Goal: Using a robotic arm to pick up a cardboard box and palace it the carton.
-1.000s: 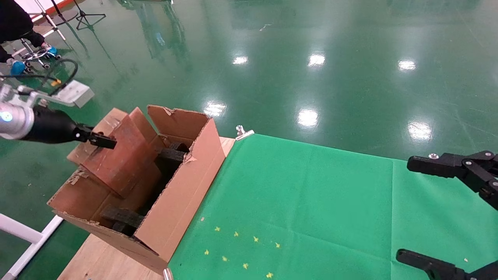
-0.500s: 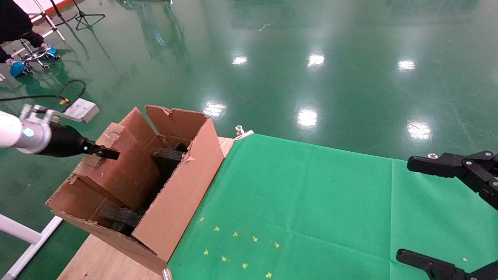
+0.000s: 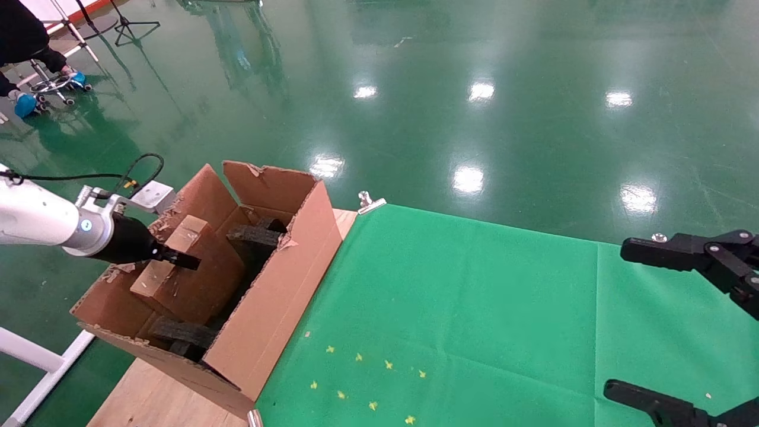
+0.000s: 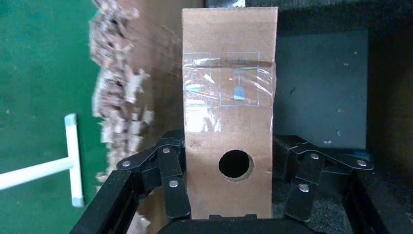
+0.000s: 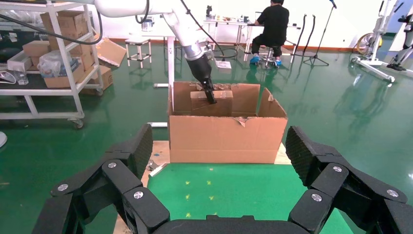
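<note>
**Box held inside the carton's flaps**

The green floor [image 3: 533,71] fills the whole upper half of the head view, glossy with lamp reflections. Below it, across the lower right, lies the green cloth [image 3: 474,308], dotted with small yellow marks near the bottom centre. At lower left sits the carton [image 3: 278,296], big and brown, its tall flaps torn and ragged, standing on a wooden board [image 3: 154,403] beside the cloth's edge. Black foam pieces [image 3: 255,236] show inside it.

In from the left edge comes the robotic arm [image 3: 35,216], white, with a silver wrist and blue light, cable looping above it. Its left gripper [image 3: 175,259] is over the carton's left side, and the jaws are clamped on the cardboard box [image 3: 184,267], which sits tilted between the carton's flaps, partly down among them. In the left wrist view the linked fingers [image 4: 170,170] press both sides of the box, its taped face and a round hole in the middle of that frame, and dark foam shows behind it.

The right gripper [image 3: 682,320] sits at the right edge of the head view, above the cloth, well apart from the carton, jaws spread wide with nothing between them. From its wrist view the carton stands centre frame, with the arm reaching down into it.

A small metal clip [image 3: 370,201] sits at the cloth's far corner, just beside the carton.
</note>
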